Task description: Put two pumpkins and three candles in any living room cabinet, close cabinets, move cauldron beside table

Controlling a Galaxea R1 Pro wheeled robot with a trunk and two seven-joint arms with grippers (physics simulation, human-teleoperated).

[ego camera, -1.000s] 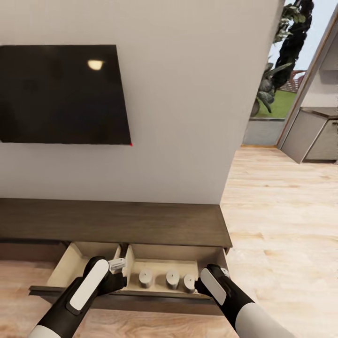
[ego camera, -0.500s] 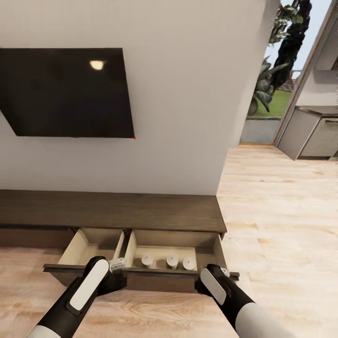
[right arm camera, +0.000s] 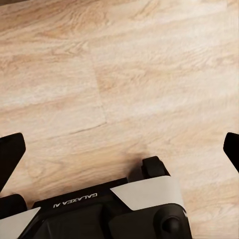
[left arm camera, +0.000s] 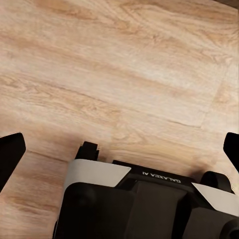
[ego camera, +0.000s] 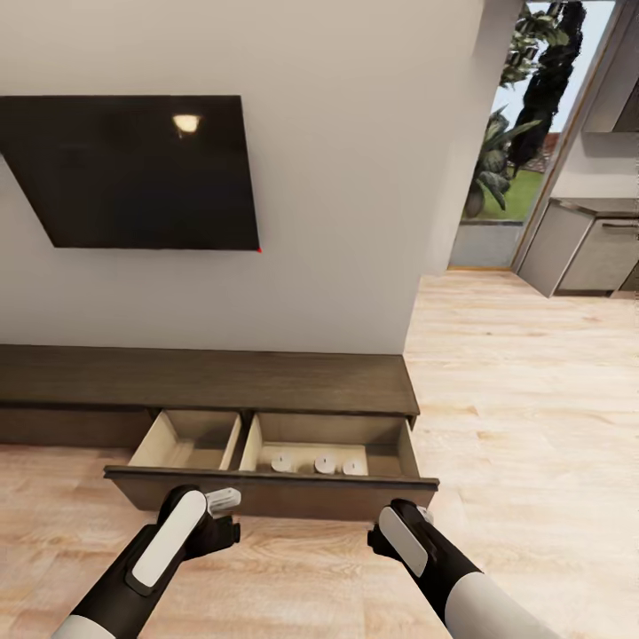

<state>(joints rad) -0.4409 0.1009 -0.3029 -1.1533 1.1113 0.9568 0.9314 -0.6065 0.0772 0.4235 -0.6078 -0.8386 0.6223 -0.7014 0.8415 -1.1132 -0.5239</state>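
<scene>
The long dark brown cabinet (ego camera: 204, 380) stands against the white wall, with one wide drawer (ego camera: 275, 495) pulled out. Three beige-grey candles (ego camera: 325, 464) stand upright in a row in the drawer's right compartment. Its left compartment (ego camera: 191, 441) looks bare. My left gripper (ego camera: 224, 513) hangs just in front of the drawer front, above the floor. My right gripper (ego camera: 406, 524) is near the drawer's right corner. In the wrist views the left gripper (left arm camera: 119, 149) and right gripper (right arm camera: 119, 149) are both open, with only floor between the fingers. The pumpkins and the cauldron are out of view.
A black TV screen (ego camera: 133, 173) hangs on the wall above the cabinet. Pale wood floor (ego camera: 524, 399) runs off to the right towards a doorway with plants (ego camera: 524, 98) and grey kitchen units (ego camera: 581, 253). My own base (left arm camera: 144, 199) sits below the grippers.
The whole view has pulled back and turned slightly, so the cabinet and open drawer sit farther from me. Both arms keep their pose; the candles have not moved in the drawer.
</scene>
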